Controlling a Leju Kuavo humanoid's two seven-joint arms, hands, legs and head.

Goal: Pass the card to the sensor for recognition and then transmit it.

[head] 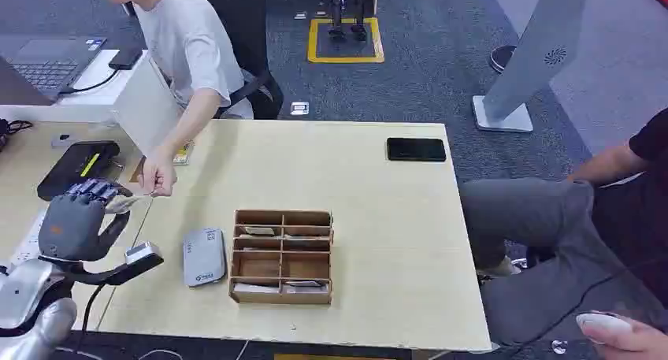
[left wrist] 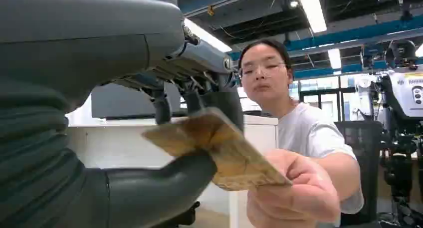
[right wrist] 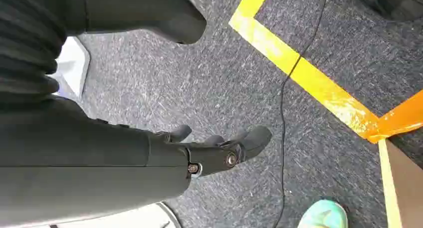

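**A:** Looking at the left hand [head: 79,218] first. Raised over the left edge of the wooden table [head: 370,179], fingers curled round the card [left wrist: 214,148], thumb pressing up from underneath in the left wrist view. Definitely gripping it, not just resting.

**B:** Same card pinched at the far end by a person's hand [left wrist: 294,193] too? Seems like both on it at once.

**A:** Yep, held at both ends. From the head view, barely visible, just a pale sliver between the robot's fingers and the person's hand. Person in a white t-shirt [head: 189,45], leaning in from the far left side of the table.

**B:** And the right hand [right wrist: 219,150]?

**A:** Hanging down over grey carpet [right wrist: 199,78] next to some yellow floor tape [right wrist: 304,78]. Fingers apart, lightly bent, holding nothing.

**B:** Sensor anywhere?

**A:** Grey flat reader [head: 203,256] lying on the table, just beside the wooden divider box [head: 282,256], on its left. Well apart from the card right now. Few cards lying in the box compartments, can't tell how many.

**B:** Other stuff?

**A:** Black phone [head: 416,149] near the far right edge of the table, black device [head: 79,167] on the left-hand desk beyond the robot's hand. Second person seated at the right, grey trousers [head: 536,234].
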